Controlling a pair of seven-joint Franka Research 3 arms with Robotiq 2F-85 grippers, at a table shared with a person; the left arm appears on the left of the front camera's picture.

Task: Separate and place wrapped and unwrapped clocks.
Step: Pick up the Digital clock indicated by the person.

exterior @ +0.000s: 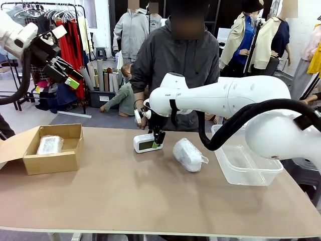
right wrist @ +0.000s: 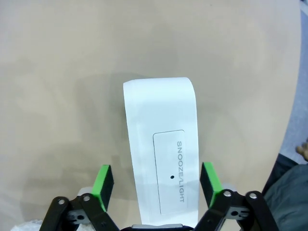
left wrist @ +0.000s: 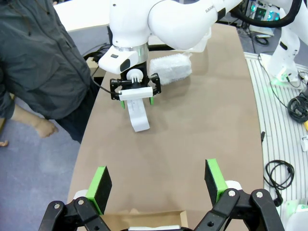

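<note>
**A:** What's the right gripper (right wrist: pixel 156 180) doing?

**B:** It's spread, with nothing pinched. Its green pads (right wrist: pixel 102 180) sit at nine and three around the bare clock (right wrist: pixel 161 144), with a sliver of table (right wrist: pixel 57 72) showing on each side.

**A:** And the clock's long axis?

**B:** It runs six to twelve in the wrist view, so the jaws cross its narrow width. I'd judge squeezing is all that's left to do. The right arm is on it. The left gripper (left wrist: pixel 159 185) hangs high and well apart, also spread and empty.

**A:** Where does everything else lie?

**B:** In the front view, the loose wrapped clock (exterior: pixel 188 154) lies at four o'clock from the gripper, near but apart. The clear tub (exterior: pixel 251 170) is out towards three. The cardboard box (exterior: pixel 50 163) is far off at nine, with the boxed wrapped clock (exterior: pixel 50 144) inside.

**A:** What does each view add?

**B:** The wrist view shows the side gaps and the SNOOZE/LIGHT print on top. The front view shows the screen face and both containers. The left wrist view shows both jaws level over the clock.
</note>
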